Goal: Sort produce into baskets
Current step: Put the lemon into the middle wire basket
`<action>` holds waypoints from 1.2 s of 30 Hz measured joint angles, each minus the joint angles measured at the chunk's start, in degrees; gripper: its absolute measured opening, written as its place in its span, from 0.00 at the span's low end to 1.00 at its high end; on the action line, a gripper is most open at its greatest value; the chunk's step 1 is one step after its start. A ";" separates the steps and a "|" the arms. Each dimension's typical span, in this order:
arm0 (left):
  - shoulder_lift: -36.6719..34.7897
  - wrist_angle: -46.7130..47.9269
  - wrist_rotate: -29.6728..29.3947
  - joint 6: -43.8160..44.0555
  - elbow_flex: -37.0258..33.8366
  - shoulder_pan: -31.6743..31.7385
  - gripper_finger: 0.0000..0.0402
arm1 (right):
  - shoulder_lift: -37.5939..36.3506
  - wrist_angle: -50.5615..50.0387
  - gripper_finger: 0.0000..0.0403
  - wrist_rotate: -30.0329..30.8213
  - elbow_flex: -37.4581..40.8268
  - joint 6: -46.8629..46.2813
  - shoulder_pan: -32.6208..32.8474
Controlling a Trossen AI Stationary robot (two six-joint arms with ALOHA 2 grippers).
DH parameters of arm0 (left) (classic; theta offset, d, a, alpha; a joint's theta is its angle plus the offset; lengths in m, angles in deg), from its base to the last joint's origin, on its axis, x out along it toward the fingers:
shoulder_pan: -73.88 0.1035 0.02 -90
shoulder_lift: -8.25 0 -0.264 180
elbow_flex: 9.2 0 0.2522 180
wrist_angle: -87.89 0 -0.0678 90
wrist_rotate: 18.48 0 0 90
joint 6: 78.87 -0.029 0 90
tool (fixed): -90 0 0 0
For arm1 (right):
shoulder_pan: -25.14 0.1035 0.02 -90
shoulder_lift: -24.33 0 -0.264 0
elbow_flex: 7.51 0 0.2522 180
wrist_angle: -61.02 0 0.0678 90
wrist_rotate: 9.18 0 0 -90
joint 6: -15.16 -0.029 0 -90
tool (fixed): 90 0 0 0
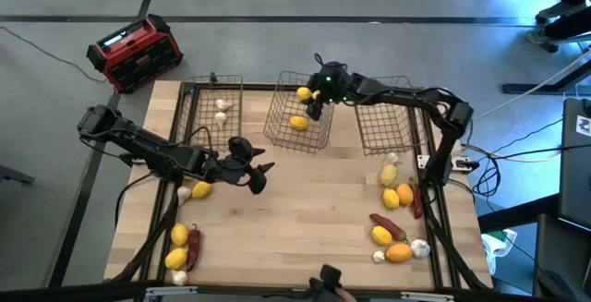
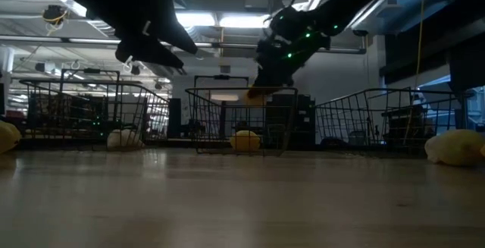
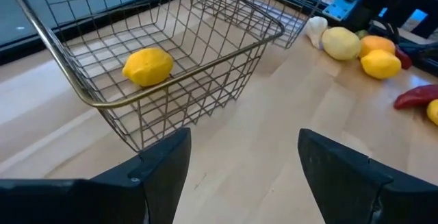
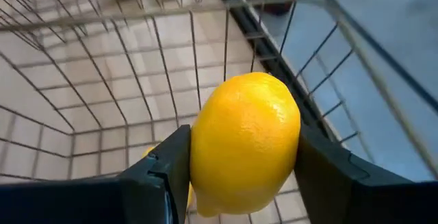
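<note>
Three wire baskets stand along the table's far side: the left one [image 1: 212, 103] holds white bulbs, the middle one [image 1: 300, 117] holds a lemon [image 1: 297, 123] lying on its floor, and the right one [image 1: 388, 117]. My right gripper [image 1: 310, 101] is shut on a second yellow lemon [image 4: 243, 138] above the middle basket. My left gripper [image 1: 259, 175] is open and empty, above the bare table just on the near side of the middle basket [image 3: 178, 59]. Its fingers [image 3: 164, 162] point toward that basket. My right gripper pinches the lemon between its two fingers, one on each of its sides [image 4: 195, 148]. The fingers come from the table's right side, slanting down. The lemon is lifted clear above the middle basket's floor, near the basket's far rim [image 2: 261, 92].
A red-and-black box [image 1: 136, 53] sits on the floor beyond the far left corner. Loose lemons, orange pieces, red pieces and white bulbs lie near the right edge [image 1: 397, 219] and the near left corner [image 1: 183, 245]. A lemon [image 1: 201, 189] lies beside my left arm.
</note>
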 joint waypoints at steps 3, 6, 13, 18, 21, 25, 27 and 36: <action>0.00 0.13 0.01 -0.02 0.00 0.00 0.66 | 2.14 -3.85 0.49 0.62 -2.68 -1.04 0.04; 0.00 0.27 -0.01 -0.02 0.00 0.00 0.66 | 3.33 -7.66 0.49 0.66 -4.19 -2.12 0.04; 0.00 0.42 0.01 -0.16 0.00 0.00 0.66 | 5.28 -8.73 0.49 0.69 -4.22 -3.13 0.13; 0.00 0.42 0.01 0.60 0.00 0.00 0.66 | 7.02 -8.91 0.49 2.57 -4.19 -4.12 0.09; 0.00 0.44 0.01 0.77 0.00 0.01 0.66 | 7.93 -8.79 0.49 2.44 -4.19 -4.11 0.15; 0.00 0.46 0.01 0.81 0.00 0.00 0.66 | 9.47 -9.36 0.49 1.98 -4.19 -4.27 0.09; 0.00 0.46 0.05 0.84 0.00 0.00 0.66 | 10.11 -9.38 0.50 1.98 -4.19 -4.27 0.09; 0.00 0.48 0.08 0.82 0.00 0.00 0.66 | 12.69 -9.23 0.61 2.10 -4.20 -4.08 0.15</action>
